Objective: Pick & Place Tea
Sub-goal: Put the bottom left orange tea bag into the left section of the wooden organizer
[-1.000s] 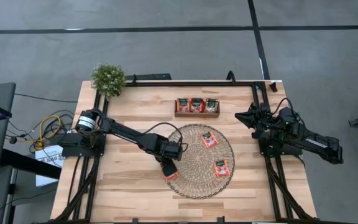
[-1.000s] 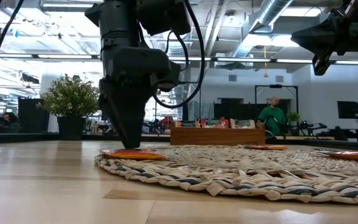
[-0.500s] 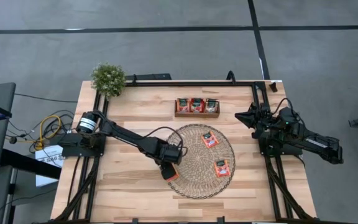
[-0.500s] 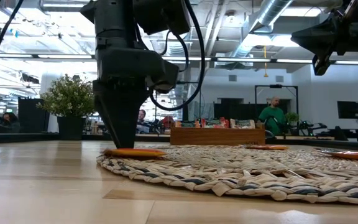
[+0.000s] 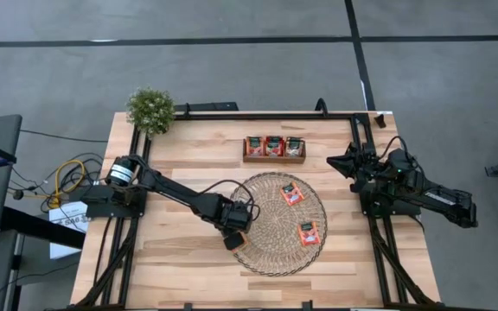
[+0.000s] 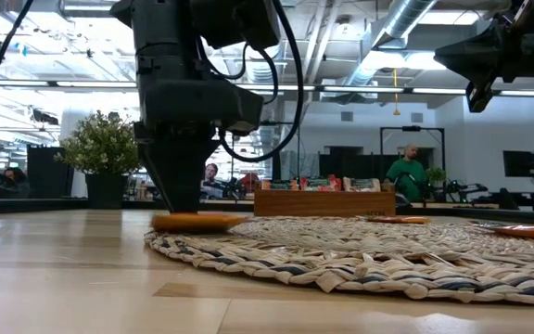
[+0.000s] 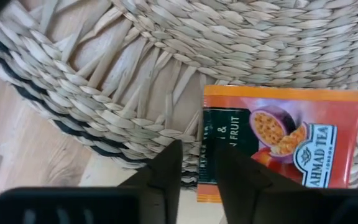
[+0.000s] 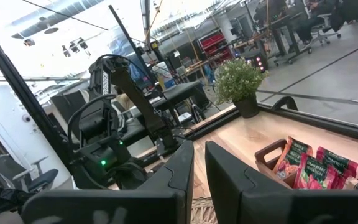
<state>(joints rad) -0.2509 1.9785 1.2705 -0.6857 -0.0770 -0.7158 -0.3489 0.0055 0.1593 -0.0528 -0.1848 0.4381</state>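
Note:
A red-orange tea sachet [image 7: 284, 137] lies on the near-left rim of the round woven mat [image 5: 266, 216]. My left gripper [image 5: 234, 239] points down on it, fingers closed in on its edge. Two more sachets [image 5: 291, 193] [image 5: 308, 232] lie flat on the mat. Three sachets stand in the small wooden tray [image 5: 274, 158] at the far side. My right gripper [image 5: 332, 161] waits shut and raised at the table's right side, touching nothing. My left gripper comes from above, pointing down, and has the sachet's label-side edge [image 7: 202, 155] between its two fingers, which lie across that edge. One finger [image 7: 166, 171] stands on the mat side, the other [image 7: 238, 177] over the sachet's face. The sachet rests on the mat's rim [image 6: 197, 222].
A small potted plant [image 5: 150, 110] stands at the far left corner. Black frame rails run along the table's left and right sides. Bare wood lies near and left of the mat. A person shows far off in the room [image 6: 404, 176].
My left gripper has sunk a little onto the sachet and shifted slightly toward the table's left edge, tipping more upright. In the low view the sachet now shows thicker at the mat's rim, its edge raised a little.

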